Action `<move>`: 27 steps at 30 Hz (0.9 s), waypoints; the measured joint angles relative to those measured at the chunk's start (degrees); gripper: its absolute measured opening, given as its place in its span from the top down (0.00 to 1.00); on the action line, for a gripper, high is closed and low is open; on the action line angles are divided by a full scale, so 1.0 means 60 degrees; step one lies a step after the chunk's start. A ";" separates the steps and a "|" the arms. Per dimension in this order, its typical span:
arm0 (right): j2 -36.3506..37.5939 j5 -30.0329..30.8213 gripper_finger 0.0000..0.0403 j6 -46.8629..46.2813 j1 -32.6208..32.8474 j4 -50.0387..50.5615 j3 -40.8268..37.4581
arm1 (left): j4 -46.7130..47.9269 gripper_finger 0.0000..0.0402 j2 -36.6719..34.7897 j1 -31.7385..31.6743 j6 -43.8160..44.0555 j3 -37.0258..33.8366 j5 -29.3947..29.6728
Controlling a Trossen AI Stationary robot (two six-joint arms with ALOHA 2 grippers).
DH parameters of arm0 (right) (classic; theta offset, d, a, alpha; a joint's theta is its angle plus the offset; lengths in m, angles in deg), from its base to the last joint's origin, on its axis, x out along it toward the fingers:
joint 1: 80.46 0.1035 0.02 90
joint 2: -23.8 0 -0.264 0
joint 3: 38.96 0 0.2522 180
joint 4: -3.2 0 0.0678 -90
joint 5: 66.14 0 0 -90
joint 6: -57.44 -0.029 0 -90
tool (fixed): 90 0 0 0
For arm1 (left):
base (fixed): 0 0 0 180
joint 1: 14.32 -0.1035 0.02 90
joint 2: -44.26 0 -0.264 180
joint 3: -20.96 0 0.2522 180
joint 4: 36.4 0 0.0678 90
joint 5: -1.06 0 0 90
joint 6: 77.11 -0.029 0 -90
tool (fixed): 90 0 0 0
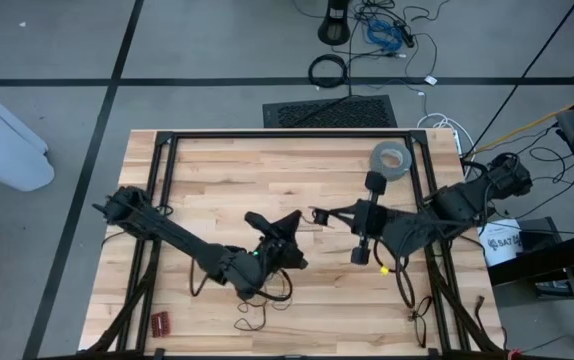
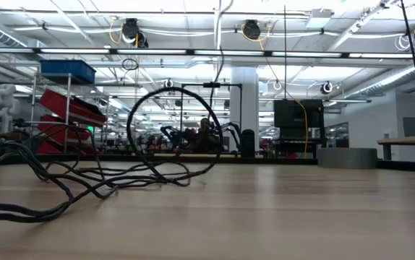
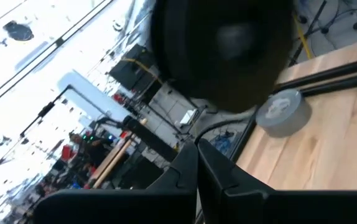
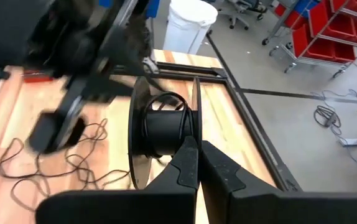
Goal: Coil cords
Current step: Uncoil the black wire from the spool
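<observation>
The cord is a very thin black wire lying in loose loops (image 1: pixel 257 312) (image 4: pixel 41 168) (image 2: pixel 84 180) on the wood near the table's front edge. A few turns show on the core of a black spool (image 4: pixel 163 130). The spool is up in the air over the table's middle, right in front of my right gripper (image 4: pixel 197 152) (image 1: pixel 317 215), which is shut. My left gripper (image 3: pixel 197 155) (image 1: pixel 279 240) is shut too. It points level toward the far right, close beside one face of the spool (image 3: pixel 222 50). My left gripper is shut, and the cord shows at its fingertips, running from them to the spool. My right gripper meets the spool at the rim of one flange (image 4: pixel 196 134), at its fingertips only, coming from the table's right and slanting a little down. The spool is lifted clear of the table, its axis about level.
A grey tape roll (image 1: pixel 391 158) (image 3: pixel 281 112) lies at the far right of the table. Black frame rails (image 1: pixel 287 135) run along the table's edges. A small red thing (image 1: pixel 159 322) lies at the near left. A white bin (image 1: pixel 2 130) stands on the floor to the left.
</observation>
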 joint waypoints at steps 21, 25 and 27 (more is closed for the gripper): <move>-0.1609 0.0810 1.00 -0.1331 0.1551 0.0685 0.0000 | 0.2431 1.00 -0.1518 0.1524 0.1196 0.0004 0.0782; -0.2099 0.1574 1.00 -0.1455 0.1533 0.0754 0.0000 | 0.2320 1.00 -0.1518 0.2018 0.1161 0.0004 0.0720; -0.2373 0.2149 1.00 -0.1451 0.1449 0.0754 0.0000 | 0.2224 1.00 -0.1518 0.2208 0.1079 0.0009 0.0651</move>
